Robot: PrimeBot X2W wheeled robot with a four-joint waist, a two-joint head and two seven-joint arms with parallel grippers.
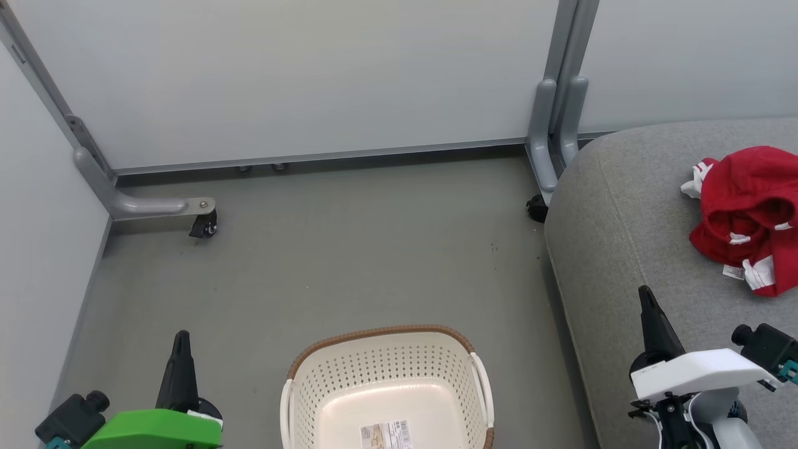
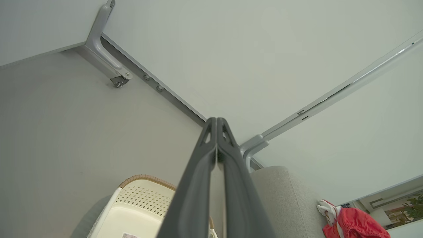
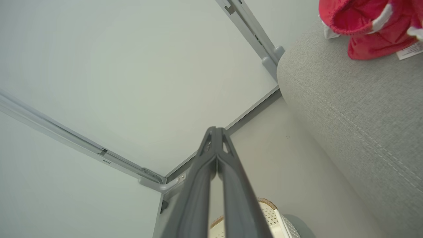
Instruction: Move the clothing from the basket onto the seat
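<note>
Grey floor (image 1: 349, 249), pale partition panels (image 1: 312, 75) on metal feet beyond the basket (image 1: 380, 331). A paper label (image 1: 386, 434) lies on the basket bottom. Seat (image 1: 623, 218) to the basket's right. Clothing (image 1: 745, 212), a red heap with white trim, on the seat, well apart from the basket. Left gripper (image 1: 181, 340) is left of the basket, right gripper (image 1: 645, 296) right of it over the seat edge. Both point forward, fingers pressed together, gripping nothing.

The smooth grey-green floor (image 1: 349, 249) is carrying the cream-white perforated plastic basket with a brown woven-look rim (image 1: 374, 332), which is standing near the large grey woven-fabric sofa cushion (image 1: 623, 218). The crumpled bright red garments with white trim (image 1: 748, 212) are lying on that cushion.
</note>
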